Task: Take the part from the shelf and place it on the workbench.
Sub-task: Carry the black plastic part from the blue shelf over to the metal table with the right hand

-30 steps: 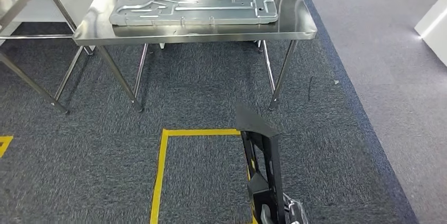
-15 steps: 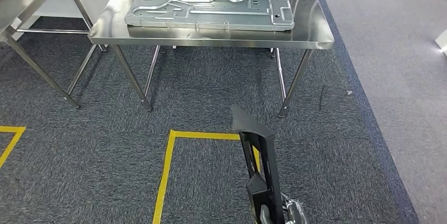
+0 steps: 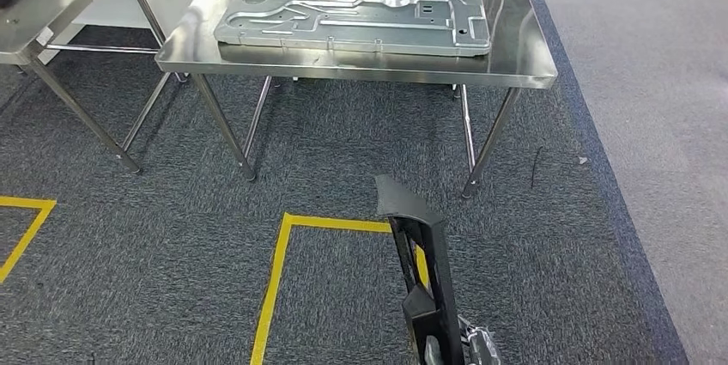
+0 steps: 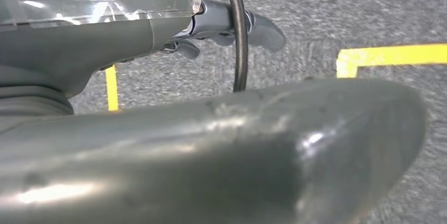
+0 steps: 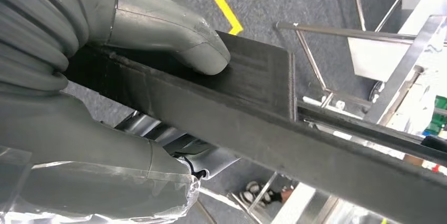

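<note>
The whole view has shifted: the workbench [image 3: 360, 69] sits nearer, at twelve o'clock. The left hand [image 4: 232, 23] hangs with fingers apart, empty. At five o'clock the right hand [image 5: 158, 39] clamps the black part [image 3: 421, 270]. Carrying step; next, step closer and raise it.

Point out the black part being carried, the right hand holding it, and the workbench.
black part [image 3: 421, 245]: head view, on its upper flat bar.
right hand [image 5: 158, 29]: right wrist view, on the thumb pressed against the part.
workbench [image 3: 360, 69]: head view, on the bare front edge of its steel top.
</note>
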Robot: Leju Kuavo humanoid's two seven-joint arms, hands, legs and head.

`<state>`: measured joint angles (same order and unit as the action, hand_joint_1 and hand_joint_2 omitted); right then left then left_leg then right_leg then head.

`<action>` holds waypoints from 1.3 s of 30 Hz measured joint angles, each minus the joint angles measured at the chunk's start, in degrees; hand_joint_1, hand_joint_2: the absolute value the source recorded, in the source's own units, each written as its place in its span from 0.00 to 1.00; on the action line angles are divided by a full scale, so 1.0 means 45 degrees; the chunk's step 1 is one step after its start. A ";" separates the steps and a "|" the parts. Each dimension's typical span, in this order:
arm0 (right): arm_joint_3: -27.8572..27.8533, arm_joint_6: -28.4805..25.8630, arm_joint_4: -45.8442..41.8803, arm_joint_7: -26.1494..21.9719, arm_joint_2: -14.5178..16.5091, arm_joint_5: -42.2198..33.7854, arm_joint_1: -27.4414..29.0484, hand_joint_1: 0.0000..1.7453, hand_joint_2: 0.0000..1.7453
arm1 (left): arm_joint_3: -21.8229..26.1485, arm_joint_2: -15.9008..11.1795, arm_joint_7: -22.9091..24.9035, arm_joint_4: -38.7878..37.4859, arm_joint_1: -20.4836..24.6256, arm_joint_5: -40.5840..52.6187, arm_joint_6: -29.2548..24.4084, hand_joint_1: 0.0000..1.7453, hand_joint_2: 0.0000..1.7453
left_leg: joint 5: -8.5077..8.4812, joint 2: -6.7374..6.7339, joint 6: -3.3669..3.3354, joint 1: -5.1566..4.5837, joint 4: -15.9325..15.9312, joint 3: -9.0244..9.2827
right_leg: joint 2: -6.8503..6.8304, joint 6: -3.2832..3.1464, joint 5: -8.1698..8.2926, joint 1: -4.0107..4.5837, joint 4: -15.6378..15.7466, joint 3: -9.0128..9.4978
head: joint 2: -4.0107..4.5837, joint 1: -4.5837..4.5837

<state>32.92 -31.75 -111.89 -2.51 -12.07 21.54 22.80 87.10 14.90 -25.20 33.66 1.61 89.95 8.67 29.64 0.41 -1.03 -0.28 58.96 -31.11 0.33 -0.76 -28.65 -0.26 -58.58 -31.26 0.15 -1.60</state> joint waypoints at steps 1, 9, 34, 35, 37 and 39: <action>-0.0004 -0.0044 -0.0031 0.0089 0.0000 0.0317 0.0008 1.00 1.00 | 0.0016 0.0001 -0.0011 0.0000 -0.0013 -0.0001 -0.0017 0.00 0.00 | -0.0021 0.0000 -0.0046 -0.0020 -0.0037 -0.0002 | 0.0005 0.0076 -0.0006 0.0006 0.0018 0.0007 | 0.0000 0.0000; -0.1133 0.0453 -0.0840 0.0786 0.0394 0.3029 0.0029 1.00 1.00 | 0.0193 -0.0187 -0.0068 -0.0154 0.0040 -0.0033 -0.0257 0.00 0.00 | -0.0360 -0.0080 -0.0347 0.0137 -0.0405 0.0234 | -0.0017 0.0461 -0.1505 -0.0084 -0.3412 -0.1763 | 0.0000 0.0003; -0.6628 0.2742 -0.0095 0.0795 0.2333 0.5377 -0.3478 1.00 1.00 | 0.0174 -0.1771 0.0087 -0.2423 0.0392 -0.0447 -0.1209 0.00 0.00 | -0.0711 -0.0070 -0.0218 0.0052 -0.0132 -0.0458 | -0.0022 0.0394 -0.0517 -0.0102 -0.0038 0.0736 | 0.0000 0.0004; -0.6706 0.2786 0.0027 0.0845 0.2333 0.5484 -0.3679 1.00 1.00 | 0.0165 -0.1802 0.0104 -0.2479 0.0407 -0.0455 -0.1233 0.00 0.00 | -0.0691 -0.0059 -0.0295 0.0073 -0.0206 -0.0335 | -0.0035 0.0424 -0.0612 -0.0111 -0.0439 0.0532 | 0.0000 0.0003; -0.6833 0.2881 0.0256 0.0919 0.2330 0.5689 -0.3995 1.00 1.00 | 0.0152 -0.1853 0.0137 -0.2578 0.0432 -0.0470 -0.1259 0.00 0.00 | -0.0611 -0.0045 -0.0413 0.0083 -0.0291 -0.0144 | -0.0047 0.0486 -0.1082 -0.0115 -0.1859 -0.0356 | 0.0000 0.0004; -0.6881 0.3187 0.0574 0.1059 0.2324 0.6068 -0.4300 1.00 1.00 | 0.0140 -0.1922 0.0183 -0.2679 0.0433 -0.0476 -0.1271 0.00 0.00 | -0.0467 -0.0039 -0.0449 0.0068 -0.0297 0.0009 | -0.0050 0.0553 -0.1546 -0.0117 -0.3184 -0.1445 | 0.0000 0.0004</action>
<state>1.95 -17.41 -109.30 2.26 -1.61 48.85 3.45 87.73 6.25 -24.37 21.61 3.56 87.80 2.95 27.54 0.23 -3.05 0.03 57.62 -31.07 0.11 1.73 -35.61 -0.79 -72.91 -37.76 0.15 -1.58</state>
